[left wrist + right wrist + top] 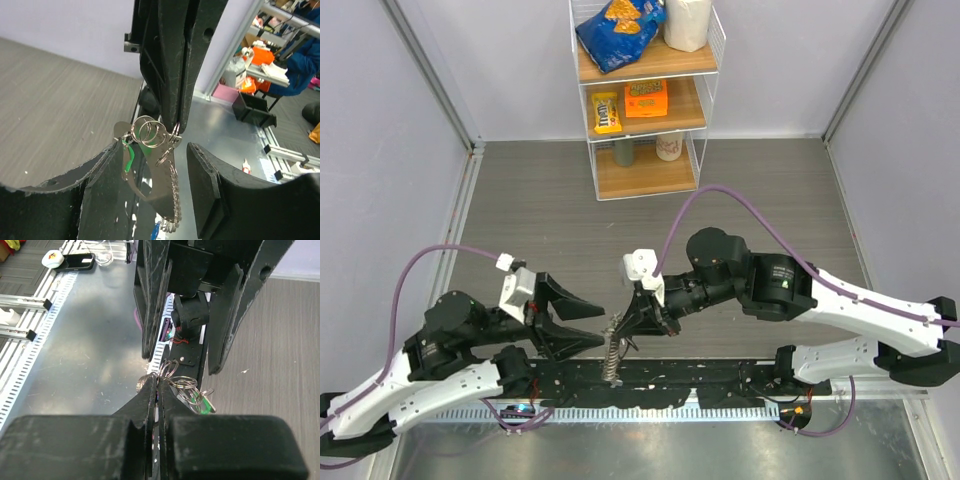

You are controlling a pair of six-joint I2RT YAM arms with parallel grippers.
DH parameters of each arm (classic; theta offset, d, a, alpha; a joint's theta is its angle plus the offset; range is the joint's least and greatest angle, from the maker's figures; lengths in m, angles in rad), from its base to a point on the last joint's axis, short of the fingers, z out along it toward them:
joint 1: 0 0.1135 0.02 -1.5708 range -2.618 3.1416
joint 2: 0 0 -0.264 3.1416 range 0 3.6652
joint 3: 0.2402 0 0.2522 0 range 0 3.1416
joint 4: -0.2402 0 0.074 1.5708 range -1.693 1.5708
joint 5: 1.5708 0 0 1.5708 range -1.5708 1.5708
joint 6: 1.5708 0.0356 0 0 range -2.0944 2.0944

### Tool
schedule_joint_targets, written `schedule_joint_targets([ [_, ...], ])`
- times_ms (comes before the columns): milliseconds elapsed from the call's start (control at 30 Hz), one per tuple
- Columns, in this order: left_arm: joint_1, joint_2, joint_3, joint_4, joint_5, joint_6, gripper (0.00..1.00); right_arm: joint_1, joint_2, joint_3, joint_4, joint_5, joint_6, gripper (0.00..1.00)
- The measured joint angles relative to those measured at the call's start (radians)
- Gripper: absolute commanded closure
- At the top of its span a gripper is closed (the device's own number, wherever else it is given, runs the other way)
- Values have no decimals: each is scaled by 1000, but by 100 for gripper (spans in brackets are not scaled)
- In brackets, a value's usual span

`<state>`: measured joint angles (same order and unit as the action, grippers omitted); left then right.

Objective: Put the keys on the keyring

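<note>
My right gripper [628, 322] is shut on the keyring [613, 358], a silvery chain loop that hangs floppy below its tips. In the left wrist view the right gripper [172, 122] comes down from above, pinching a cluster of split rings [149, 131] at the top of the keyring [174, 197]. A green key [128, 156] hangs from the rings, and a blue key [156, 231] shows at the chain's bottom. My left gripper [155, 195] is open, its fingers either side of the hanging chain without touching it. The right wrist view shows the green key [205, 404] beside the shut right gripper [159, 382].
A black slotted rail [720, 385] runs along the near table edge below both grippers. A wire shelf [645, 100] with snack packs and cups stands at the far side. Grey wood-grain table [540, 220] lies between.
</note>
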<state>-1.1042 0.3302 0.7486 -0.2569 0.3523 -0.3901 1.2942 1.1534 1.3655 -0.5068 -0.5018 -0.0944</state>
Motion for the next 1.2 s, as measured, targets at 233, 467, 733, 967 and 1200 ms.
schedule_joint_targets([
  [233, 0, 43, 19, -89, 19, 0, 50, 0, 62, 2, -6, -6, 54, 95],
  [467, 0, 43, 43, -122, 39, -2, 65, 0, 87, 15, -24, -29, 114, 95],
  [733, 0, 43, 50, -138, 60, -4, 64, 1, 101, 56, -60, -38, 139, 95],
  [967, 0, 52, 50, -142, 74, -3, 64, 1, 114, 74, -78, -40, 151, 95],
  [1200, 3, 72, 50, -150, 92, -3, 74, 3, 130, 94, -117, -36, 162, 95],
])
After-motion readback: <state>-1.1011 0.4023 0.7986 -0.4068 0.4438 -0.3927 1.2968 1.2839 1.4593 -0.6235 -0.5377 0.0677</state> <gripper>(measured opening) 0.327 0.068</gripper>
